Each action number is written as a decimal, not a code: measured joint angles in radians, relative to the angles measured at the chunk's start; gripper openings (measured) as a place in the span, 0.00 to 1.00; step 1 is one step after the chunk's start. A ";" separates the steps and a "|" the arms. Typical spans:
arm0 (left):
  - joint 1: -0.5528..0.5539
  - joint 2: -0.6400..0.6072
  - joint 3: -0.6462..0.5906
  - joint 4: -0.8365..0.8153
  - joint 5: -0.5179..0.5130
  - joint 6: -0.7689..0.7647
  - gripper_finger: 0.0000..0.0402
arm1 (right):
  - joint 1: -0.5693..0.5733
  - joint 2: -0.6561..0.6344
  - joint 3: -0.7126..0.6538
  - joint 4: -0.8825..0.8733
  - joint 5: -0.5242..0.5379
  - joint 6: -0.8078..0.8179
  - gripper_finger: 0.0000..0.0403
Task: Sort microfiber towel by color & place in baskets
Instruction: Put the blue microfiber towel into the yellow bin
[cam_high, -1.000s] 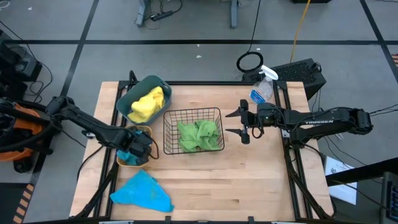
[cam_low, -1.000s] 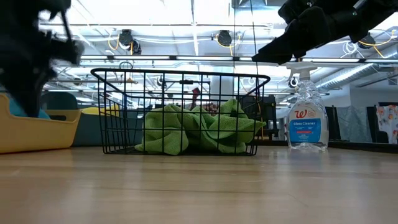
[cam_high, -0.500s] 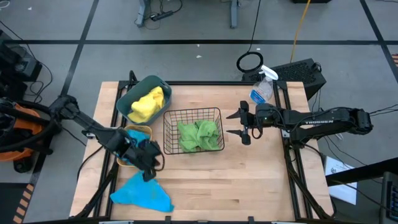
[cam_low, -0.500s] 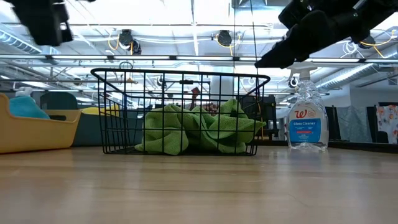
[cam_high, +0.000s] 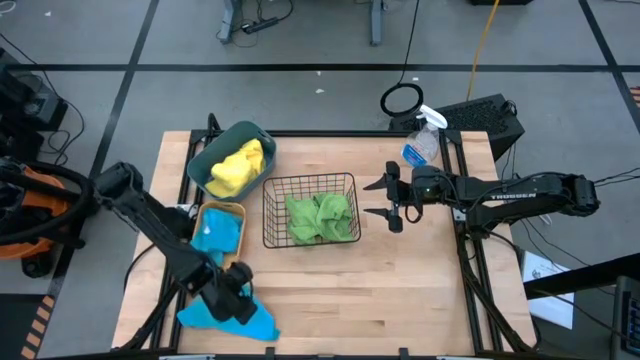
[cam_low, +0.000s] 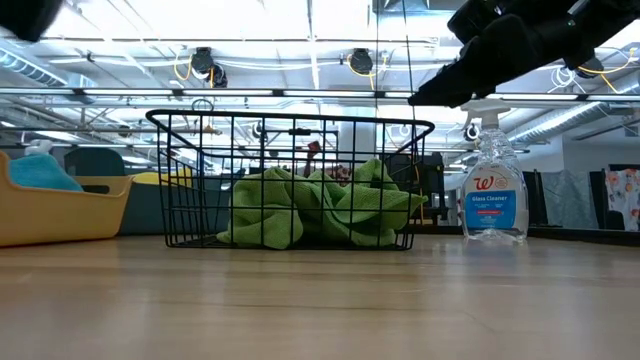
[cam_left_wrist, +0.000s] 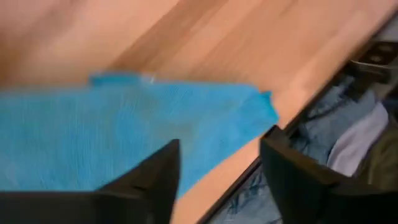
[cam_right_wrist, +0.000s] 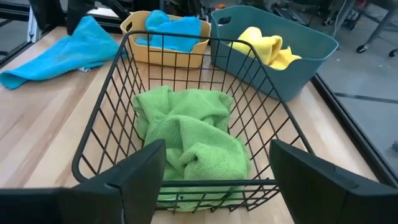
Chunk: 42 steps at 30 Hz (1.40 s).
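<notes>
Three baskets seen from above already hold towels: yellow in the teal tub (cam_high: 230, 160), green in the wire basket (cam_high: 311, 210), blue in the yellow-orange bin (cam_high: 217, 232). One blue towel (cam_high: 228, 312) lies loose near the table's front edge, with the left gripper (cam_high: 236, 299) over it. The right gripper (cam_high: 391, 203) waits beside the wire basket, fingers spread, empty.

Low view: green towel (cam_low: 320, 210) bunched inside the wire basket, spray bottle (cam_low: 497, 195) to the right.

Left wrist view: fingers parted above the blue towel, grasping nothing.

Right wrist view: all three baskets filled; the loose towel lies apart on the table.

Judged nearly done; one towel remains.
</notes>
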 joint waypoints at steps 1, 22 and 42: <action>-0.014 0.013 0.000 0.000 0.000 -0.056 0.60 | 0.000 0.000 0.000 0.002 0.000 -0.004 0.69; -0.116 0.328 0.011 0.031 0.056 -0.377 0.70 | 0.000 0.000 0.000 -0.017 -0.001 -0.019 0.69; -0.050 0.303 0.098 0.107 -0.373 -0.070 0.03 | 0.005 0.000 0.000 0.029 -0.101 0.025 0.69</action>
